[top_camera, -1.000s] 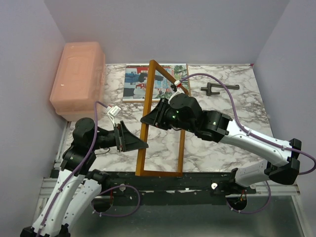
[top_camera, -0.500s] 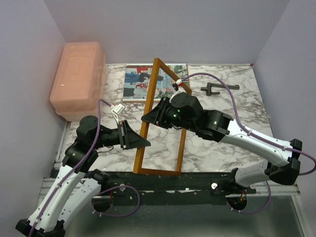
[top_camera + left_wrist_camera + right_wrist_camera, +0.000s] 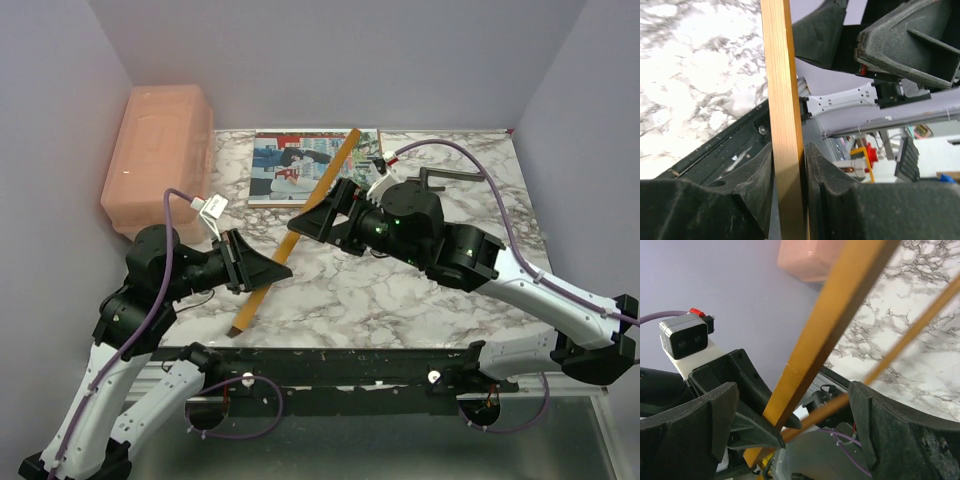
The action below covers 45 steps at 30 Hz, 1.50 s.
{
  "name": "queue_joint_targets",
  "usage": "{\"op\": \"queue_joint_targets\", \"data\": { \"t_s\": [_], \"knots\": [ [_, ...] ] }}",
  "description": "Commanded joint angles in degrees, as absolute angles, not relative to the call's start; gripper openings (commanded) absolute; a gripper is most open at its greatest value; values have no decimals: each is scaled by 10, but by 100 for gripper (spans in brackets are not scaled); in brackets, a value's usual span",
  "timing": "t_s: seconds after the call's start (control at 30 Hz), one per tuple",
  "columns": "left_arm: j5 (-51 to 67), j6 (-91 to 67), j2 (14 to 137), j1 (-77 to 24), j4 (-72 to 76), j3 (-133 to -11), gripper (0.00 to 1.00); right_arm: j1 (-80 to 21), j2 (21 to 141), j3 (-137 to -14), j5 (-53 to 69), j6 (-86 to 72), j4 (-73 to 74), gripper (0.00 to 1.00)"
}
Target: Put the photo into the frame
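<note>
while tilted, frame (image 3: 256,300) near photo (image 3: 285,165)

No text, label, brand or number is legible in any view; the large rectangular colour photo (image 3: 283,168) of vending machines is too small to read.

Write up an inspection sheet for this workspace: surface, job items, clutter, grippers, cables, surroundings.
Surface: table top, white-and-grey marble pattern.
Job's things: frame lifted and tilted, seen nearly edge-on; photo flat at the far edge, not in the frame.
Clutter: pink box at far left; dark metal piece at far right, partly behind the right arm.
Grippers: left gripper shut on a frame rail; right gripper open, a rail between its fingers, touching neither.
Cables: purple cables loop over both arms.
Surroundings: plain lilac walls; other equipment seen beyond them.
</note>
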<state>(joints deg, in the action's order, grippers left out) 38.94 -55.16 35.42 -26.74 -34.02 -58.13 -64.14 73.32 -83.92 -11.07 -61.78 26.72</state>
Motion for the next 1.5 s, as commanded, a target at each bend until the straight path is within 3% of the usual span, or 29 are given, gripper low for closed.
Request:
{"op": "queue_joint_targets", "data": {
  "t_s": [0.0,0.2,0.4,0.6,0.73,1.0,1.47],
  "knots": [
    [290,-482,355,-268,-421,-656,0,-637,712,-838,-127,-603,296,100],
    [211,-454,359,-268,-496,-688,0,-632,716,-843,-112,-585,305,100],
    [209,-463,358,-269,-483,-647,0,-626,743,-846,-87,-594,312,100],
    [169,-472,338,-274,-466,-597,0,-585,725,-769,-48,-661,243,99],
    [150,-474,329,-275,-458,-568,0,-546,722,-714,12,-720,177,94],
    [146,-476,332,-280,-446,-531,0,-538,788,-732,68,-731,143,89],
    [158,-488,342,-310,-416,-499,0,-538,857,-766,103,-734,130,63]
  ]
}}
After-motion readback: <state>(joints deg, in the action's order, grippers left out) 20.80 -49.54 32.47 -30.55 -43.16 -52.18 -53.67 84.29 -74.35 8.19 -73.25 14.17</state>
